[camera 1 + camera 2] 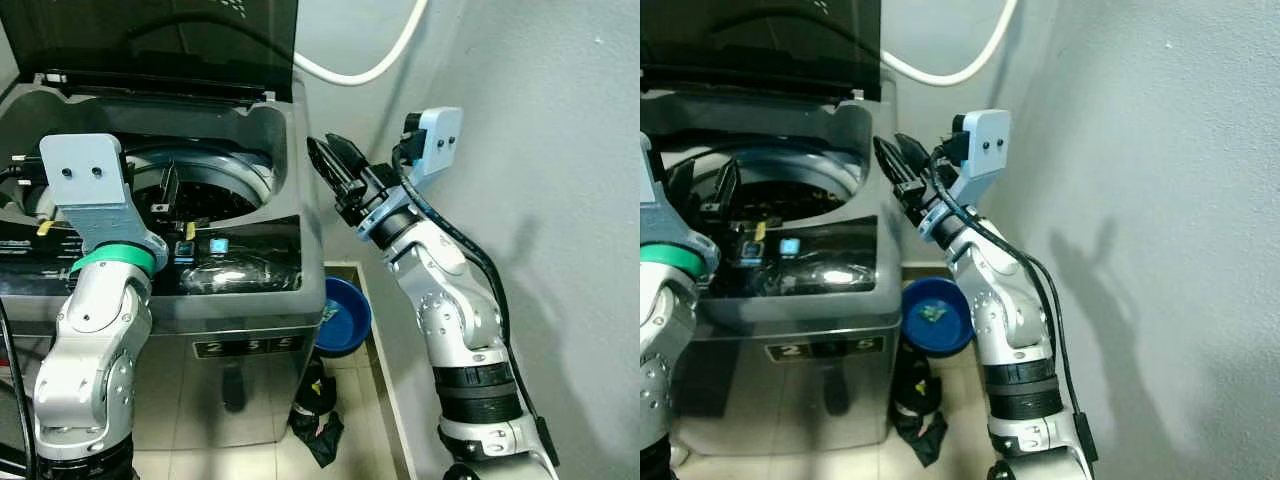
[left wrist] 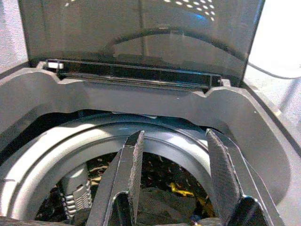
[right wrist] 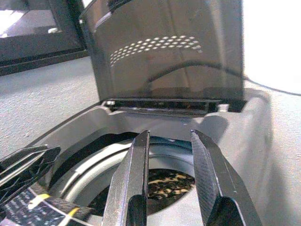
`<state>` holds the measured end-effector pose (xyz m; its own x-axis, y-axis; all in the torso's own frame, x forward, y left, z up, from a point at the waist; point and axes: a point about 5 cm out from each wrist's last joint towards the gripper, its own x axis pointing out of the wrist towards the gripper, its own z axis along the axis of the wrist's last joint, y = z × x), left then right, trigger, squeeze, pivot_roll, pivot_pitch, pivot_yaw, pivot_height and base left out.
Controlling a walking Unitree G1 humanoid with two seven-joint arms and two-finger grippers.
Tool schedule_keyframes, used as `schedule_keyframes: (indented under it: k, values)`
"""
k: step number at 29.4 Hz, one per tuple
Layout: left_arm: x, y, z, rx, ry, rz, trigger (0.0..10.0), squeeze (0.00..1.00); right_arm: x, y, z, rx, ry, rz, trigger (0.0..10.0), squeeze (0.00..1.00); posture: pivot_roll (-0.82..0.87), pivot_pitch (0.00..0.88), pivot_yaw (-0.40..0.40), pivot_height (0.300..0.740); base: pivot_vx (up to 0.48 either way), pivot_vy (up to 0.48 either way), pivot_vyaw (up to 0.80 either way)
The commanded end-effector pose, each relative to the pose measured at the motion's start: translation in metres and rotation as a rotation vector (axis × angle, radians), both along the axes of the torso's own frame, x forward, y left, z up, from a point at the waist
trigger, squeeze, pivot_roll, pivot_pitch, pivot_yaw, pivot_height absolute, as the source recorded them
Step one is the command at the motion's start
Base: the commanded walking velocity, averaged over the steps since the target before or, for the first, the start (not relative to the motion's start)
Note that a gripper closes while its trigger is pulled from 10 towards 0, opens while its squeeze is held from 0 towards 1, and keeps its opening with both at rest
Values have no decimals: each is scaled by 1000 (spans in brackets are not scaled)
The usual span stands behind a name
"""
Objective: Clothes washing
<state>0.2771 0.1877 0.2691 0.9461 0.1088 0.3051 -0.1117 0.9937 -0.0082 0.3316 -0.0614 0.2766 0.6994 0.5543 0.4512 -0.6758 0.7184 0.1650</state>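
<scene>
Here is the top-loading washing machine (image 1: pixel 250 290), grey, sitting at about nine o'clock in the head view with its smoked lid (image 1: pixel 170 40) standing upright at eleven. The drum (image 2: pixel 155 141) lies open below, and down inside it dark clothes (image 2: pixel 160 197) are piled, with a flash of yellow among them. The left gripper (image 2: pixel 176 174) hovers over the drum mouth, fingers parted with a clear gap between them and nothing caught there; the clothes lie well beneath the tips. In the head view its grey wrist block and green collar sit over the machine's front panel at nine o'clock. Over at two o'clock, the right gripper (image 1: pixel 335 170) is raised beside the machine's right edge, pointing in towards the tub; its wrist camera looks along both fingers (image 3: pixel 131 183), spread moderately and empty, with the drum rim and patterned fabric beyond them. A white hose (image 1: pixel 370 65) curves down the wall at one o'clock. On the tiled floor at six o'clock, just beside the machine's right flank, rests a blue basin (image 1: pixel 345 315), and below it a crumpled black bag (image 1: pixel 318 415) lies against the machine's foot.
</scene>
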Motion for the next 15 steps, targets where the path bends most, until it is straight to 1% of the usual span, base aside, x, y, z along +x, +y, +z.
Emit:
schedule_keyframes:
  k: [1, 3, 4, 6, 9, 15]
  values:
    - [-1, 0, -3, 8, 8, 1, 10000, 0, 1, -3, -6, -13, 9, -21, 10000, 0, 150, 45, -43, 740, 0, 0, 0]
    - [-1, 0, -3, 8, 8, 1, 10000, 0, 1, -3, -6, -13, 9, -21, 10000, 0, 150, 45, -43, 740, 0, 0, 0]
    - [0, -2, -4, 23, 15, -8, 10000, 0, -1, -3, -6, -36, -11, -37, 10000, 0, 145, 50, -32, 740, 0, 0, 800]
    - [1, -4, -6, 26, 21, -16, 10000, 0, -1, -3, -6, -40, -17, -43, 10000, 0, 141, 51, -24, 740, 0, 0, 800]
    - [4, -10, -9, 18, 33, -47, 10000, 0, -3, -6, -6, -33, -27, -64, 10000, 0, 130, 48, -14, 740, 0, 0, 800]
    - [5, -14, -10, -17, 39, -107, 10000, 0, -5, -10, -6, -27, -30, -76, 10000, 0, 127, 49, -6, 740, 0, 0, 800]
